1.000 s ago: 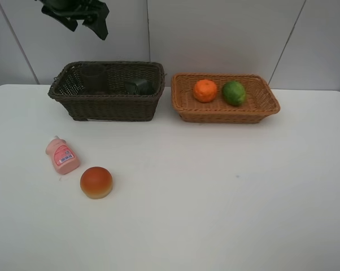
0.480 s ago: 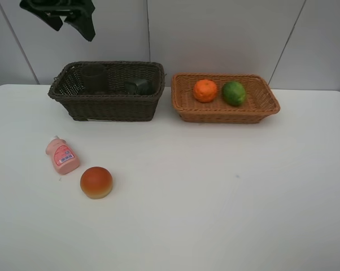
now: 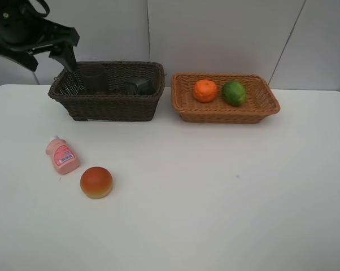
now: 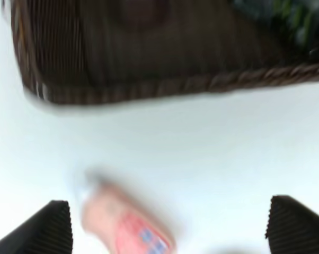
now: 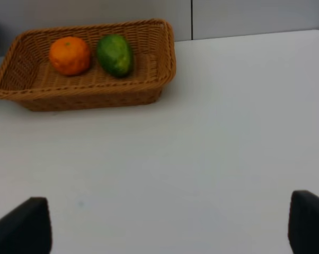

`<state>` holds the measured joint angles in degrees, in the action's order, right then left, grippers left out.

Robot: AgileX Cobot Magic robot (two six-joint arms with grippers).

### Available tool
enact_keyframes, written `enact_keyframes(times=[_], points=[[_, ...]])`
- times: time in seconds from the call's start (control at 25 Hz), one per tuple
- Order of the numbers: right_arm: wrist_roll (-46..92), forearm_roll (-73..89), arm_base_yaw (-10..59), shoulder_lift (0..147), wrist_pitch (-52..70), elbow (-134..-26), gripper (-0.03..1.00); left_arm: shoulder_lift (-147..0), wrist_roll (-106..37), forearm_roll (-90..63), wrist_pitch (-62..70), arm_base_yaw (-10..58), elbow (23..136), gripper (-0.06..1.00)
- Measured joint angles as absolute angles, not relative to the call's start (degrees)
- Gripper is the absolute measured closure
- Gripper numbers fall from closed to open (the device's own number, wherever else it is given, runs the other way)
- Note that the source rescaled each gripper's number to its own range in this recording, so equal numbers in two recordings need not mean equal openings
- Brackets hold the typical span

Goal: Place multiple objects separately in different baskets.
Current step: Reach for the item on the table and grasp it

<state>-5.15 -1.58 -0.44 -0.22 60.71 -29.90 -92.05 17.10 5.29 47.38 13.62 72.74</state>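
Note:
The dark brown basket (image 3: 106, 107) (image 4: 149, 58) holds a translucent cup (image 3: 94, 78) and a dark grey pump bottle (image 3: 139, 86). An orange (image 3: 205, 90) (image 5: 69, 55) and a green fruit (image 3: 234, 92) (image 5: 115, 54) lie in the tan basket (image 3: 226, 113) (image 5: 85, 98). A pink bottle (image 3: 62, 156) (image 4: 127, 227) lies on the table front left, with a red-orange bun (image 3: 96, 182) beside it. My left gripper (image 3: 46, 56) (image 4: 171, 226) hangs open and empty above the dark basket's left end. My right gripper (image 5: 165, 225) is open and empty over bare table, well short of the tan basket.
The white table (image 3: 215, 186) runs to a grey panelled wall (image 3: 215, 34) just behind both baskets. The two baskets stand side by side with a narrow gap between them.
The left arm has swung left and downward, from high above the dark basket's back to its left end. The objects and the right gripper have stayed put.

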Motion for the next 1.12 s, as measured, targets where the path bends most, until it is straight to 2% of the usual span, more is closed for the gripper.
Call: enact_keyframes(times=[0.24,0.64,0.92,1.12], points=[[-5.1,-1.6,-0.4,-0.2,60.7,-29.9,0.00,-92.0,28.0,5.4,45.1,12.6,63.6,-0.01],[-5.1,-1.6,-0.4,-0.2,60.7,-29.9,0.00,-93.0,30.9,-3.0,32.2,12.1,51.6,-0.01],[-5.1,-1.6,-0.4,-0.2,60.7,-29.9,0.00,-97.1,31.4,-4.2,31.6,10.9,50.4,-0.01],[-5.1,-1.6,-0.4,-0.2,60.7,-29.9,0.00,-99.5,37.7,-4.2,31.0,10.7,50.4,-0.01]])
